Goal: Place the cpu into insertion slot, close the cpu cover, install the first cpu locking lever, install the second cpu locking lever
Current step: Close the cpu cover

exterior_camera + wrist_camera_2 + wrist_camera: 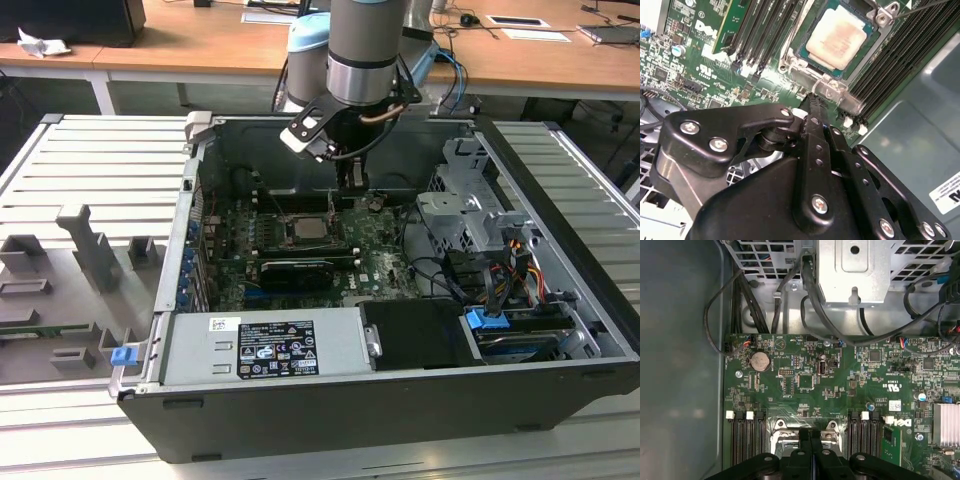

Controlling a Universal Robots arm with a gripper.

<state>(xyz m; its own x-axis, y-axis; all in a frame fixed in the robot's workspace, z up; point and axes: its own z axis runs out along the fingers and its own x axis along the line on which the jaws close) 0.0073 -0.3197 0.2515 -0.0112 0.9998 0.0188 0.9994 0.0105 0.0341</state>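
In the second wrist view the cpu (839,36) lies flat in the insertion slot (866,6) on the green board, its silver-beige face up. The silver cpu cover (791,64) stands open at the socket's edge, next to my fingers. My gripper (812,101) is shut with nothing in it, tips just above the board beside that cover. A thin metal lever (925,5) runs past the socket's far corner. In the exterior view the gripper (351,186) hangs just behind the socket (308,232). The first wrist view shows the shut fingers (803,442) over the socket's edge (781,426).
Black memory slots (765,30) flank the socket on both sides. A drive cage (465,205) with cables stands at the exterior view's right. The power supply (265,345) lies along the case's front. The case's steel wall (680,365) is close beside the board.
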